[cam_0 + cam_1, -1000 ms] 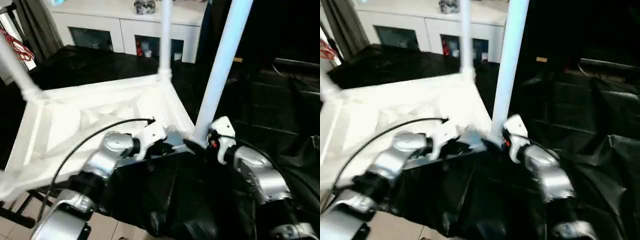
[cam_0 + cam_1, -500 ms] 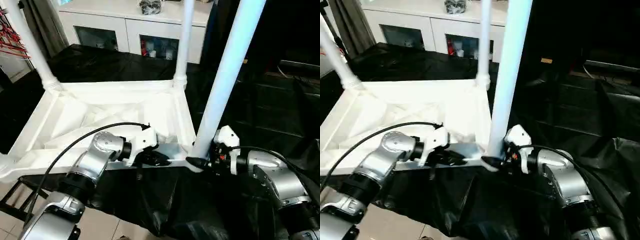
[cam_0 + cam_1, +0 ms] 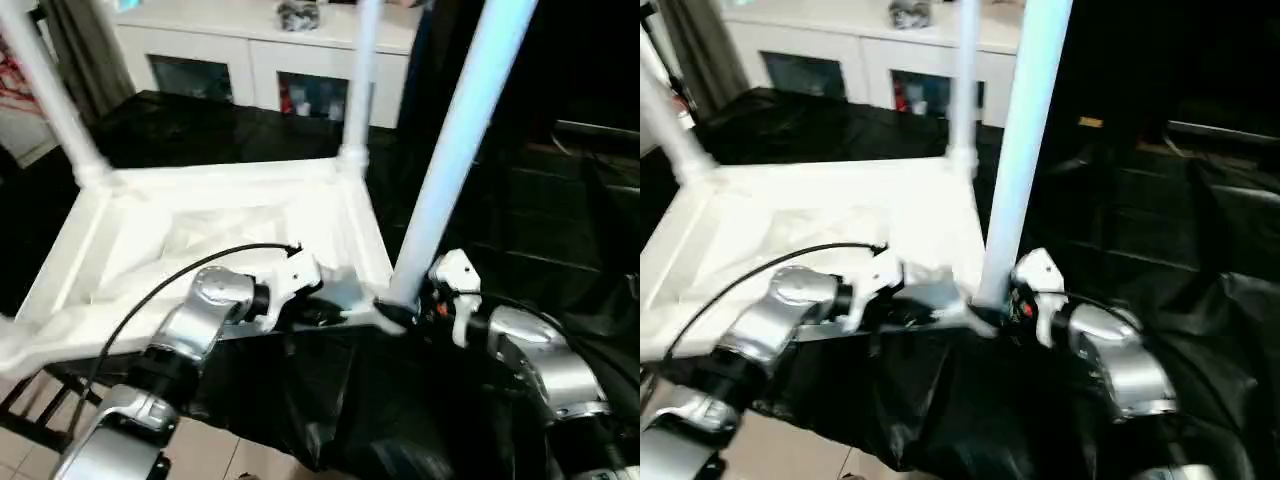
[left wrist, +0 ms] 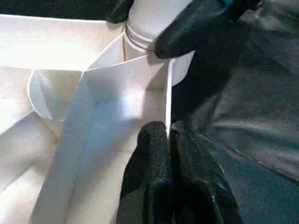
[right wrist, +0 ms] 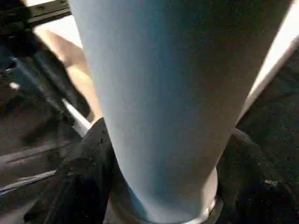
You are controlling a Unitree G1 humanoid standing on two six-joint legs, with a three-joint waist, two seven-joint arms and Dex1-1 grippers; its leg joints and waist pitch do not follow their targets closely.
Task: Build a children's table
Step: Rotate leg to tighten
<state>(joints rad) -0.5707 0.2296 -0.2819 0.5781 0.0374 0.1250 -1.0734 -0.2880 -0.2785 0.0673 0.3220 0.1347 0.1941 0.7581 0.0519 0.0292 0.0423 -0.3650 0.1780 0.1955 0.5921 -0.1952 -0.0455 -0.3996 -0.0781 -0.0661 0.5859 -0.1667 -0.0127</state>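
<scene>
Since the earlier frame the right gripper (image 3: pixel 392 312) has narrowed its fingers around the base of the nearest leg (image 3: pixel 455 150), while the left gripper (image 3: pixel 318 312) has stayed clamped on the table's edge.

Left eye view: the children's table (image 3: pixel 200 240) lies upside down at centre left on black sheeting (image 3: pixel 330 400), its legs rising toward the top of the frame. A white cabinet (image 3: pixel 260 50) stands along the upper edge.

Left wrist view: the left gripper's fingers (image 4: pixel 154 177), pressed nearly together, pinch the thin white rim (image 4: pixel 167 102) by the corner socket.

Right wrist view: the right gripper's fingers (image 5: pixel 81 182) sit either side of the leg, touching it just above the socket.
</scene>
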